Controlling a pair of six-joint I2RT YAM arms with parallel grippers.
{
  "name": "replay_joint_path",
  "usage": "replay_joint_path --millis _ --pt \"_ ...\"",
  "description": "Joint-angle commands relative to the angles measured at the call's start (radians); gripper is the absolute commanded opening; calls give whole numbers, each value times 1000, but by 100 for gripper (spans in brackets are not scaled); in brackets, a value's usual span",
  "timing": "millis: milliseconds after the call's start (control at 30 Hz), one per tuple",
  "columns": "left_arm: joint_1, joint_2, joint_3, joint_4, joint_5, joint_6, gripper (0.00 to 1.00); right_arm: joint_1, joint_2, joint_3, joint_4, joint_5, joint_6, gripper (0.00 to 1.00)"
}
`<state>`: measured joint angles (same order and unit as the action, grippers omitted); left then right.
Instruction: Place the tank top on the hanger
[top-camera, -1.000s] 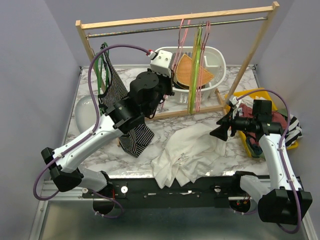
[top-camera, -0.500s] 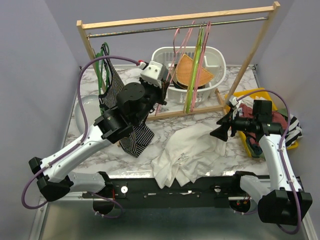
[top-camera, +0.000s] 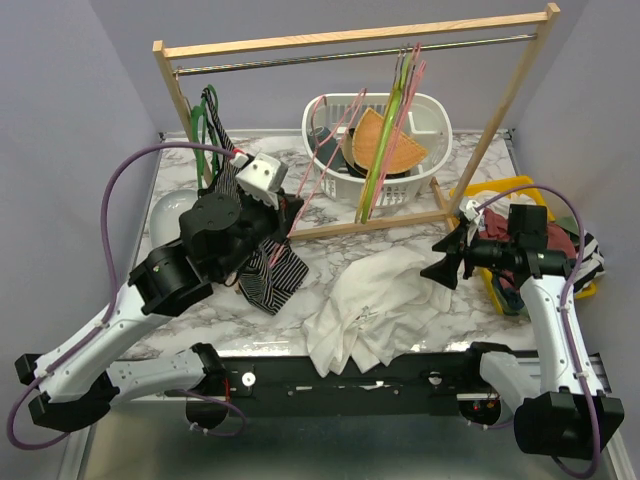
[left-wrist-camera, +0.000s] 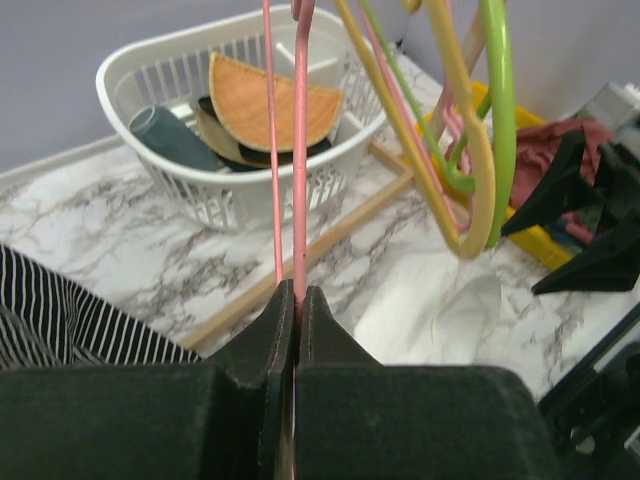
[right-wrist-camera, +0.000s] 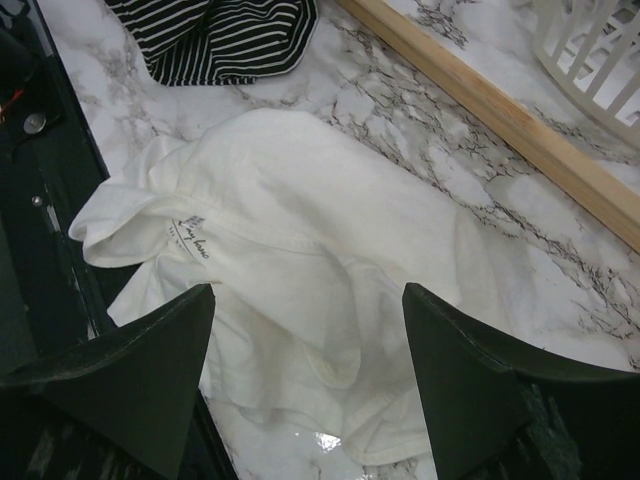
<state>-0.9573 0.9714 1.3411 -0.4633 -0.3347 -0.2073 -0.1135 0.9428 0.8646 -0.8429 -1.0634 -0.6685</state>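
Tank top (right-wrist-camera: 330, 250) first: it lies crumpled on the marble table (top-camera: 420, 235), straight under your right gripper (right-wrist-camera: 308, 290). That gripper's jaws stand spread wide above the cloth and grip nothing. In the right wrist view the white fabric fills the gap between the two fingers, and its neck label sits just beyond the tip of the finger on the left of that view. Past those jaws a wooden base bar (right-wrist-camera: 500, 120) of the clothes rack crosses the marble, well clear of the tank top. The hanger (left-wrist-camera: 300, 180) is in your left gripper (left-wrist-camera: 296, 295), whose jaws are pressed together and pinch the thin pink wire. Two pink strands rise straight up out of the jaws. Directly beyond them stands the white basket (left-wrist-camera: 250, 190). Up and to the right of them hang a lime-green hanger (left-wrist-camera: 497, 120) and a yellow hanger (left-wrist-camera: 455, 150). Low to the left of the left jaws you can see the striped garment (left-wrist-camera: 70, 320) on the marble. In the top view the two grippers are well apart, and the tank top lies nearer the right one.
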Motion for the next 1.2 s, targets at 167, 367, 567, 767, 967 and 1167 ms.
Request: replay_joint_path --millis 167,367,567,767,967,1167 --pt "2 -276 -123 -278 129 -109 0 -6 -64 138 -245 51 -180 85" --pt "2 -361 -131 -394 215 -176 0 -6 -102 261 -340 40 -204 86" --pt "2 -346 -135 -457 333 -172 0 -6 -124 289 -415 -29 -275 87" --pt "2 -362 -169 -515 427 -162 0 -6 -151 264 -533 -89 -472 94" --pt "2 -401 -249 -485 618 -116 0 -6 -131 264 -628 -132 -633 98" --pt "2 -364 -322 -358 775 -89 0 5 -62 297 -682 -220 -684 99"
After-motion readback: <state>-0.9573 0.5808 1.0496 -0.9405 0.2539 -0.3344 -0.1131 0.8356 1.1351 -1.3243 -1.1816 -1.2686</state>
